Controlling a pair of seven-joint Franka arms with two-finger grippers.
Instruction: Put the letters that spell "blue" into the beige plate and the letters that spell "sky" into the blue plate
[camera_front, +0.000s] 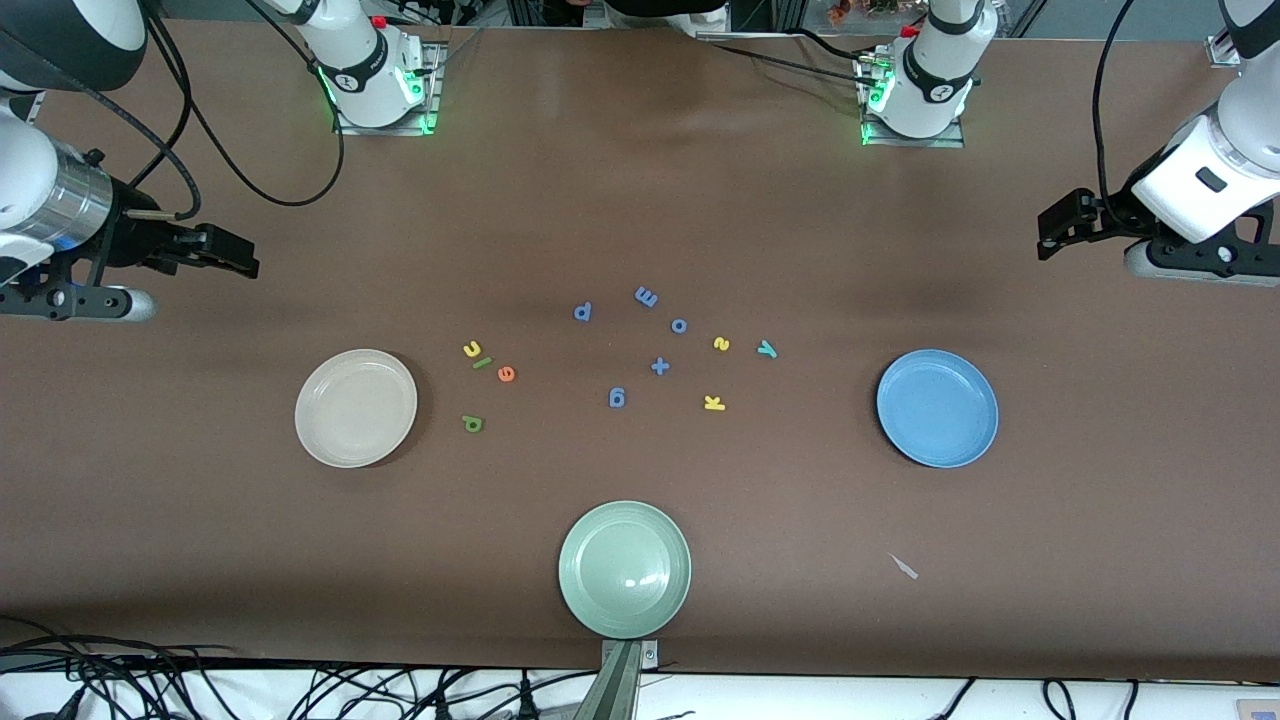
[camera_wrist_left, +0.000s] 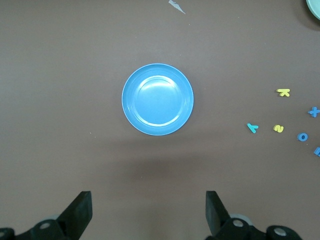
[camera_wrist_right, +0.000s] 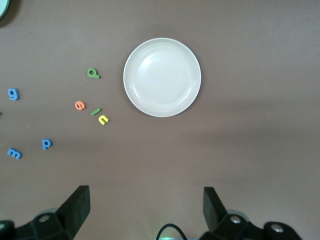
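Nearest the front camera sits a pale green plate (camera_front: 624, 569); farther back the beige plate (camera_front: 356, 407) lies near the green p (camera_front: 473, 423), bar l (camera_front: 482, 363), yellow u (camera_front: 472, 349) and orange e (camera_front: 506, 374), while the blue plate (camera_front: 937, 407) lies toward the left arm's end, with the k (camera_front: 713, 403), s (camera_front: 721, 344) and y (camera_front: 767, 349) between it and the all-blue letters (camera_front: 617, 398). Both arms wait high at the table's ends. From the left wrist, the left gripper (camera_wrist_left: 148, 212) hangs with fingers apart, near the blue plate (camera_wrist_left: 157, 99). From the right wrist, the right gripper (camera_wrist_right: 146, 209), fingers apart, hangs near the beige plate (camera_wrist_right: 162, 77).

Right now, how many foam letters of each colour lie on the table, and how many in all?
Blue letters: 5
Yellow letters: 3
Green letters: 2
Orange letter: 1
Teal letter: 1
Total: 12
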